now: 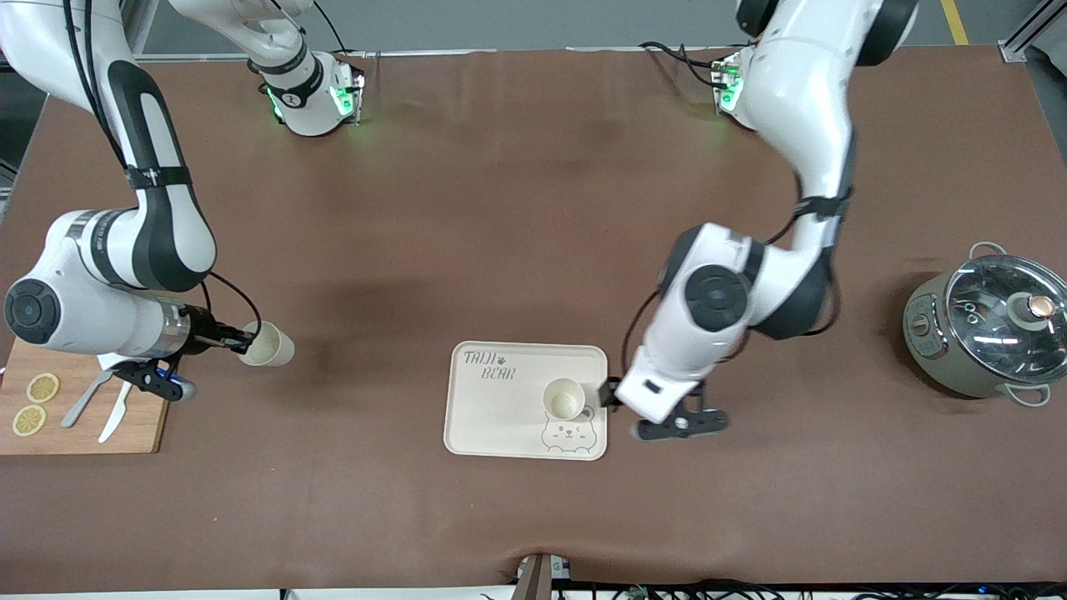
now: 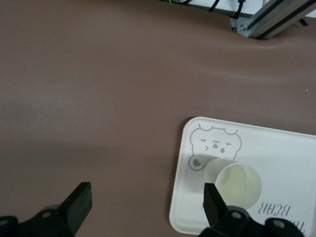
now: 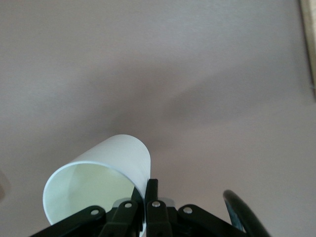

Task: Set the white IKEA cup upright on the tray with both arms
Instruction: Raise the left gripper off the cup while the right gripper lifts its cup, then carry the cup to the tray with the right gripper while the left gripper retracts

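While one cup (image 1: 564, 398) stands upright on the tray (image 1: 492, 417) beside the spread left hand (image 1: 611, 394), the right hand (image 1: 243, 340) pinches a tilted second cup's (image 1: 268, 344) rim.

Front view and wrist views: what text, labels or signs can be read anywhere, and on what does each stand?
"TAIJI BEAR": grey lettering on the tray, above a winking bear drawing; it shows upside down in the left wrist view.
Markings on the cooker panel: too small to read.
Nothing else legible.
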`<state>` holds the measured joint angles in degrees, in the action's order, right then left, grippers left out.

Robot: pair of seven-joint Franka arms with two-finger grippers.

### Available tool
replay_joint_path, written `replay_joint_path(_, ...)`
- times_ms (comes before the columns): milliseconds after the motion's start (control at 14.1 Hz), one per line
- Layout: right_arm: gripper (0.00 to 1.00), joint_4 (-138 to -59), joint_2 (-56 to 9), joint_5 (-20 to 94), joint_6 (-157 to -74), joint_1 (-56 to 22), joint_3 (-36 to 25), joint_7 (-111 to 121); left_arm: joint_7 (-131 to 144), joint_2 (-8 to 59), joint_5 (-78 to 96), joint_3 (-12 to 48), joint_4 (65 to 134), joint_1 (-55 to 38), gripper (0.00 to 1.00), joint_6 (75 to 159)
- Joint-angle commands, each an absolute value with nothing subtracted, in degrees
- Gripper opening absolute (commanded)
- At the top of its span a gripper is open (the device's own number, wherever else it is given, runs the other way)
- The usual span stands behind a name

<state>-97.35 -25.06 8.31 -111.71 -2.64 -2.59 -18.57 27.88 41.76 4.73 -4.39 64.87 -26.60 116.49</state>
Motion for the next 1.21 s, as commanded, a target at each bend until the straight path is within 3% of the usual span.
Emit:
replay_joint_path(0,0.0,-92.91,-28.03,9.84,-110.92,-4.92,-2.81,-22.74,19.89,31.31,6.59,0.95,76.7,-17.87,1.0,116.19)
replay_joint_path(355,0.0,-90.35,-29.71,10.02,-111.09,-7.73,-2.81,-28.03,12.05,27.6,6.59,2.2,81.56,-10.64,1.0,116.19)
replay_joint_path(1136,0.0,-84.29,-34.36,11.25,-111.27,-13.97,-2.81,-39.37,12.82,26.55,4.22,0.97,79.02,-9.84,1.0,117.51)
